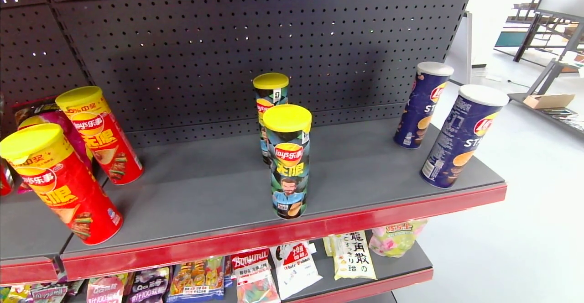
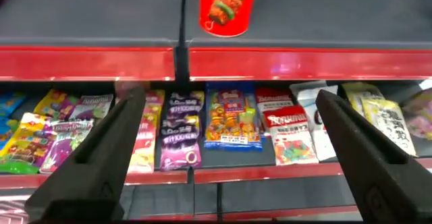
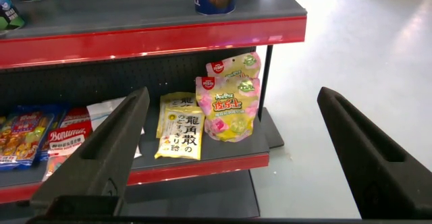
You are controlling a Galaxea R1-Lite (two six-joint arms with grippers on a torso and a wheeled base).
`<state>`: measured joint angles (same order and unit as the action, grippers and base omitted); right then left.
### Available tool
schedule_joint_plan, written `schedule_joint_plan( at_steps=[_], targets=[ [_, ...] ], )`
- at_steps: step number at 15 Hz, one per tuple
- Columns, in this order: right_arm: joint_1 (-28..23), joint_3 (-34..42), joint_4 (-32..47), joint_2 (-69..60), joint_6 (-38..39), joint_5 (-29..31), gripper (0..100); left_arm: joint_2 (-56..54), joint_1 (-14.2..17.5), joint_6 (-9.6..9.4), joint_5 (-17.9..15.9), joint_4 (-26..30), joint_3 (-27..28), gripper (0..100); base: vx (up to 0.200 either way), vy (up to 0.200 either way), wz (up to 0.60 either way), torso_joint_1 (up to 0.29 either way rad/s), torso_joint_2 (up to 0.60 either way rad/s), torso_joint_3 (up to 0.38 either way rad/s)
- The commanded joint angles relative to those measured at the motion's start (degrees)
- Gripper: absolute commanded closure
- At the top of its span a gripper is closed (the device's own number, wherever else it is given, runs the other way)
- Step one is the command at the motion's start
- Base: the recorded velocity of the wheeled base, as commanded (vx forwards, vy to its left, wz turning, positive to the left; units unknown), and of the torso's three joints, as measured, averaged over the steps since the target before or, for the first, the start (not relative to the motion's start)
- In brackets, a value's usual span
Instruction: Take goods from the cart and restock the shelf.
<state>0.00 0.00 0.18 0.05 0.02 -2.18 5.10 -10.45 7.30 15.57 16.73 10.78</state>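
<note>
The shelf point(image 1: 205, 189) carries six cans: red cans point(image 1: 59, 184) at 9 o'clock, teal cans point(image 1: 287, 157) at centre and blue cans point(image 1: 461, 134) at 3 o'clock. The gaps between them are wide, so restocking looks partway done. The left end effector point(image 2: 231, 96) and the right end effector point(image 3: 234, 92) are both spread and empty, facing the lower snack bags point(image 2: 233, 119). More goods likely need fetching.

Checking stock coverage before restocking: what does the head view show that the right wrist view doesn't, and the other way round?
Head view adds: the red cans at the shelf's left and the pegboard back. Right wrist view adds: the right tool, open. Shared: a blue can at the shelf's right end, the red shelf edge, and below it the yellow packet and a pink-green bag.
</note>
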Motion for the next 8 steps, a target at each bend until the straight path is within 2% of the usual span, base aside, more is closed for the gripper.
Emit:
schedule_joint_plan(
  at_steps=[1, 2, 4, 6, 8],
  targets=[
    [0.0, 0.0, -0.01, 0.04, 0.06, -0.02, 0, 0.35, -0.01, -0.27, -0.36, -1.34, -1.46, 0, 0.0, 0.0, 0.6, 0.002, 0.0, 0.002],
    [0.0, 0.0, -0.01, 0.04, -0.02, -0.02, 0, 0.35, -0.01, -0.45, -0.89, -3.28, -3.31, 0, 0.0, 0.0, 0.6, -0.002, 0.0, 0.002],
    [0.0, 0.0, -0.01, 0.04, -0.02, -0.02, 0, 0.35, -0.01, -0.89, -4.49, -8.99, -5.77, 0, 0.0, 0.0, 0.6, 0.002, 0.0, 0.0],
    [0.0, 0.0, -0.01, 0.04, -0.02, -0.02, 0, 0.44, -0.01, -1.77, -5.37, -9.61, -6.21, 0, 0.0, 0.0, 0.6, 0.007, 0.0, -0.002],
    [0.0, 0.0, -0.01, 0.04, 0.06, -0.02, 0, 0.44, -0.01, -1.94, -5.81, -9.61, -6.29, 0, 0.0, 0.0, 0.0, 0.0, 0.0, 0.0]
  ],
)
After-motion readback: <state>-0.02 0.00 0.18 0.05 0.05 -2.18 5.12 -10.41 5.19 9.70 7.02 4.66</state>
